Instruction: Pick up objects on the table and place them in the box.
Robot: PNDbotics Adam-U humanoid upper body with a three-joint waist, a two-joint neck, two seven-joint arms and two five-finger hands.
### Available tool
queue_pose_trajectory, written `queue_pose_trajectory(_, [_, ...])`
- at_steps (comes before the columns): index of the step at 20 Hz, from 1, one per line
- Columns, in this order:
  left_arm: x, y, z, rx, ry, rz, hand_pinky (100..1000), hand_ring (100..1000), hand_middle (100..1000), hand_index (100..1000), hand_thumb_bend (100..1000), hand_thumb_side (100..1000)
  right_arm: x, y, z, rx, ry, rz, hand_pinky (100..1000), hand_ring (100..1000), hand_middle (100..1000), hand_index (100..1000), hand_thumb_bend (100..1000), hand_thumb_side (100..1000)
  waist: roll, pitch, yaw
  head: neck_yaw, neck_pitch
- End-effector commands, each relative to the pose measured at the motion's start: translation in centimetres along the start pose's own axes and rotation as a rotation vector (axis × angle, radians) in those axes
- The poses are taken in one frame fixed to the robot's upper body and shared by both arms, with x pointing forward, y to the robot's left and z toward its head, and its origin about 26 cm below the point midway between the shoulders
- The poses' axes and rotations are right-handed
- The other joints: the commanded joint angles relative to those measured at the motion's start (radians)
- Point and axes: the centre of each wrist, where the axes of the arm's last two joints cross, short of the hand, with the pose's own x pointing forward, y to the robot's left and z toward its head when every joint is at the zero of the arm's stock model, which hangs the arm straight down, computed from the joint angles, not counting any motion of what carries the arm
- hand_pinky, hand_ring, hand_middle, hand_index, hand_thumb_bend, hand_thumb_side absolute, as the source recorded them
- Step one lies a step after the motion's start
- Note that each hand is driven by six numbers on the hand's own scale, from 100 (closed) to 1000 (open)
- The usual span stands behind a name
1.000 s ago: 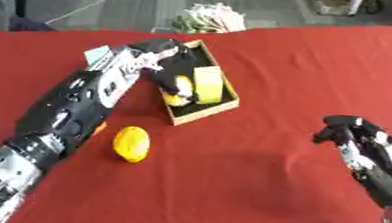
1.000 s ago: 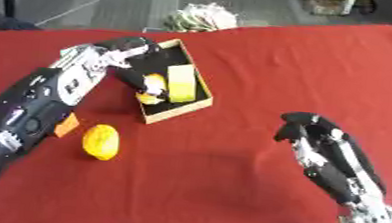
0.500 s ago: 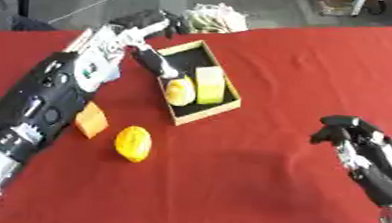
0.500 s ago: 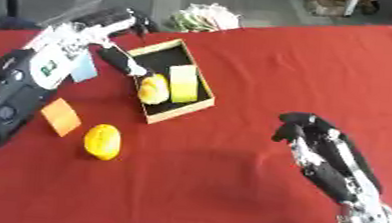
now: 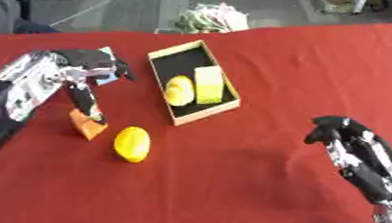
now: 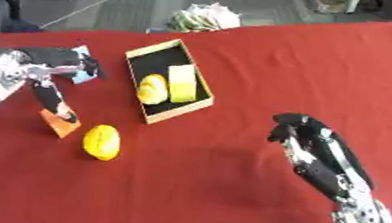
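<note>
An open wooden box (image 5: pixel 228 102) with a black floor lies on the red table (image 5: pixel 256 178). Inside it are a round yellow fruit (image 5: pixel 179 90) and a pale yellow block (image 5: pixel 208 84). Left of the box, my left hand (image 5: pixel 78 69) is open, fingers spread, with one finger reaching down onto an orange block (image 5: pixel 86 128). A yellow lemon-like fruit (image 5: pixel 132 143) lies just right of that block. At the lower right my right hand (image 6: pixel 307 142) hangs above the cloth, fingers loosely bent and holding nothing.
A small pale blue and white block (image 6: pixel 82 74) lies beside my left hand. Beyond the table's far edge a white and green bundle (image 5: pixel 210 16) sits on the grey floor. Bare red cloth stretches between the box and my right hand.
My left hand has drawn back from above the box, leftward and down onto the orange block. The round yellow fruit now lies in the box. The right hand has barely moved.
</note>
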Motion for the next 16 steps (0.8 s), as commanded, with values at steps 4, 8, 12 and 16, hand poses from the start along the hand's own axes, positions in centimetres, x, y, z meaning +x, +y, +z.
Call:
queue_pose_trajectory(4, [-3.1,1.8,4.8,-0.070,0.084,-0.124,878,813,787,863,723,100,0.5,-0.1,-0.4,0.015,-0.020,0.012,726,596,544,731,100,429,0.000,-0.009,-0.008,0.014,0.004])
queue_pose_trajectory(8, [-2.9,2.4,5.0,-0.099,0.070,-0.105,877,807,782,859,711,100,0.4,-0.1,-0.5,0.017,-0.020,0.010,727,596,544,731,100,430,-0.001,-0.010,-0.008,0.015,0.004])
queue_pose_trajectory(12, [-2.6,2.4,5.0,-0.149,0.052,-0.078,875,798,774,854,702,100,0.4,-0.1,-0.5,0.017,-0.021,0.010,727,595,544,731,100,431,-0.001,-0.011,-0.008,0.015,0.004])
queue_pose_trajectory(16, [-2.3,1.8,4.9,-0.214,0.019,-0.046,873,790,768,849,692,100,0.4,-0.1,-0.5,0.019,-0.021,0.011,727,596,544,731,100,430,-0.002,-0.011,-0.007,0.014,0.004])
